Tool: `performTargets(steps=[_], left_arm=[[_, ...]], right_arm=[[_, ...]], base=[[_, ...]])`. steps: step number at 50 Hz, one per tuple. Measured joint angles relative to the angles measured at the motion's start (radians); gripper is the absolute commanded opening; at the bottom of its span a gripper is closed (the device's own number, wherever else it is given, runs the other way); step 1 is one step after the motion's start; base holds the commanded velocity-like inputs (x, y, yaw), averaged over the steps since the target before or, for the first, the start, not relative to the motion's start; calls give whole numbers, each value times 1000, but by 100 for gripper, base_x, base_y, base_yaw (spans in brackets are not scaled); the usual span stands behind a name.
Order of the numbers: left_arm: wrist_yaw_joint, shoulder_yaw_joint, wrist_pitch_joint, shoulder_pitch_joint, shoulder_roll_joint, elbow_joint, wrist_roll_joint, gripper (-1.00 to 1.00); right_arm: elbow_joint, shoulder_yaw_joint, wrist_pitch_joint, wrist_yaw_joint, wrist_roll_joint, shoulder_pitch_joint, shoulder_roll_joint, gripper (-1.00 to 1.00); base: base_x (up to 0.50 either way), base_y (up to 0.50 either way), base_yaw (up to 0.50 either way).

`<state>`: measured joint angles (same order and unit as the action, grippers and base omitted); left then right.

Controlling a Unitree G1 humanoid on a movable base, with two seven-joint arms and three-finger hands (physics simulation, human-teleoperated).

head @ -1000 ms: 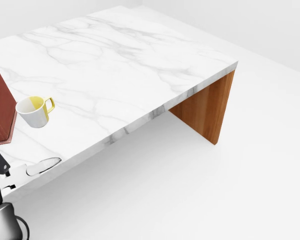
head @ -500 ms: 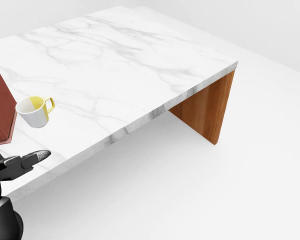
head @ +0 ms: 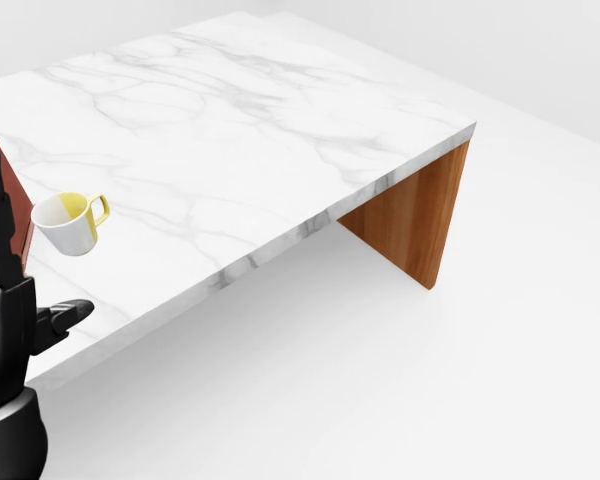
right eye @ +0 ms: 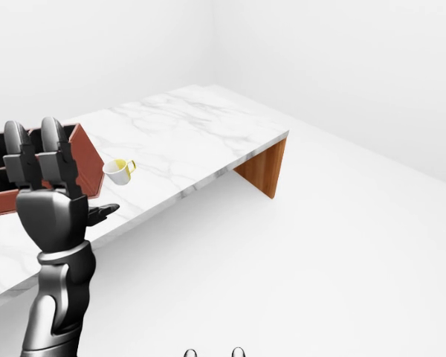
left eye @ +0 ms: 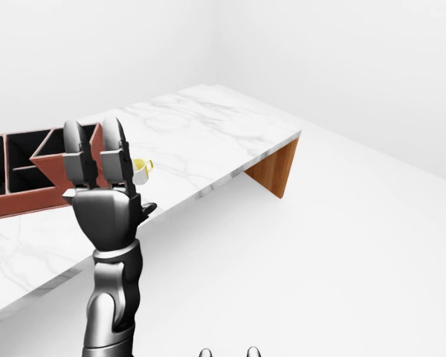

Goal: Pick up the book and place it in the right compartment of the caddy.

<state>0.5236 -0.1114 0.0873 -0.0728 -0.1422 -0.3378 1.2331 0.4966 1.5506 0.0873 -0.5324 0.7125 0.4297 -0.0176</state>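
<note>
No book shows in any view. The caddy (right eye: 89, 161) is a red-brown wooden box with dark compartments, standing on the marble table at the left of the eye views. My left hand (left eye: 104, 171) is raised upright before it, its fingers (left eye: 113, 137) pointing up and the thumb out to the right; it is open and holds nothing. In the left-eye view the hand hides part of the caddy's right end. In the head view the same hand (head: 5, 320) is a black shape at the left edge. Two small dark tips (left eye: 201, 352) poke in at the bottom edge.
A white and yellow mug (head: 70, 222) stands on the marble tabletop (head: 230, 130) just right of the caddy. A wooden leg panel (head: 415, 215) holds up the table's right end. White floor lies beyond the table's near edge.
In the head view my left hand has risen from below the table's edge and now stands upright over the caddy's corner. The mug, table and camera have not moved.
</note>
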Motion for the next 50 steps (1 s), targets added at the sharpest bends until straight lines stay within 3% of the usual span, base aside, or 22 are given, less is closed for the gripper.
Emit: performTargets(steps=[22, 50], left_arm=[[0, 12, 0, 2, -7, 3, 92, 100], [0, 13, 0, 11, -7, 0, 113, 100]], right_arm=[[-10, -8, 0, -17, -20, 0, -2, 100], [-14, -11, 0, -22, -29, -1, -4, 100]], base=[[0, 0, 0], [0, 0, 0]])
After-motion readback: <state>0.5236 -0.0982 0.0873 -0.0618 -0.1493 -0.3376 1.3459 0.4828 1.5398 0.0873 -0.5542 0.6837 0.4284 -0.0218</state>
